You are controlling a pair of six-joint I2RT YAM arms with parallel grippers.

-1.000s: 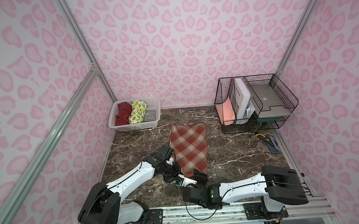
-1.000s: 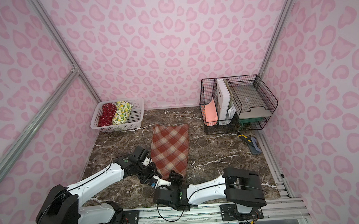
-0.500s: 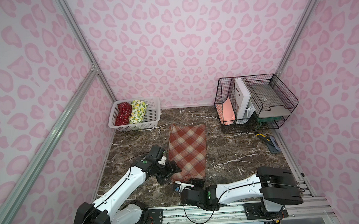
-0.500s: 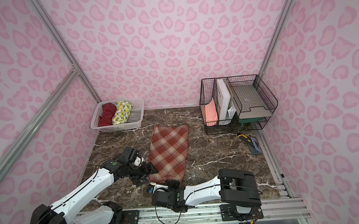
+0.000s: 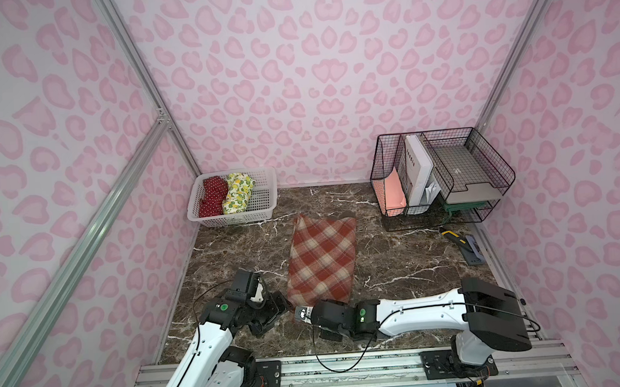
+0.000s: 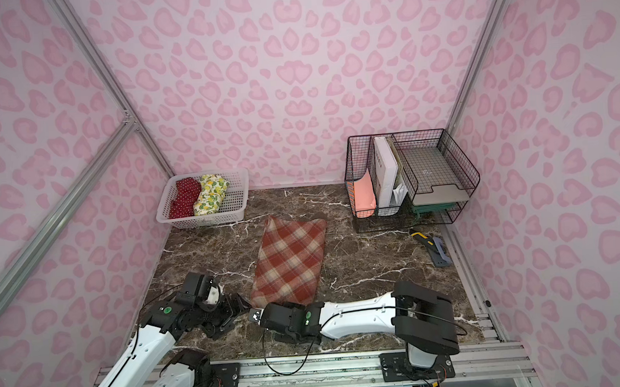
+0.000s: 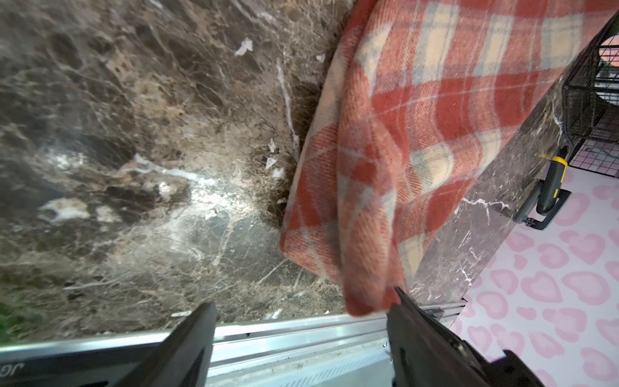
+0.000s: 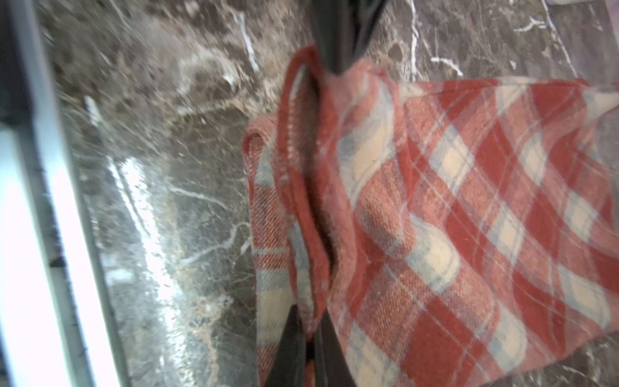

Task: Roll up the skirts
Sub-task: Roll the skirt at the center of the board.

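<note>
Left pincer [image 7: 303, 298] has just let go. A second ago it was shut at the near left corner of the plaid skirt [image 5: 321, 259]; now its jaws stand wide and hold nothing, with the lifted corner only brushing one finger [image 7: 415, 321]. Right pincer [image 8: 308, 338] has done the reverse. It was open and is now clamped tight on the bunched, layered near hem, about midway along it. The left arm has also drawn back a little toward its own side of the bench [image 5: 395, 255].

This is not a handover, as the right holds another part of the hem than the left did. The plaid skirt otherwise lies flat and lengthwise in the middle of the bench, its far end pointing toward the back wall. No roll has started. The red skirt [image 5: 212, 197] and lemon skirt [image 5: 239, 192] sit side by side in the basket, already rolled, so the plaid one seems to be the last.

The freed left pincer can probably take another part of the near hem. With the thick cloth held at one spot alone, the roll would likely start crooked.
</note>
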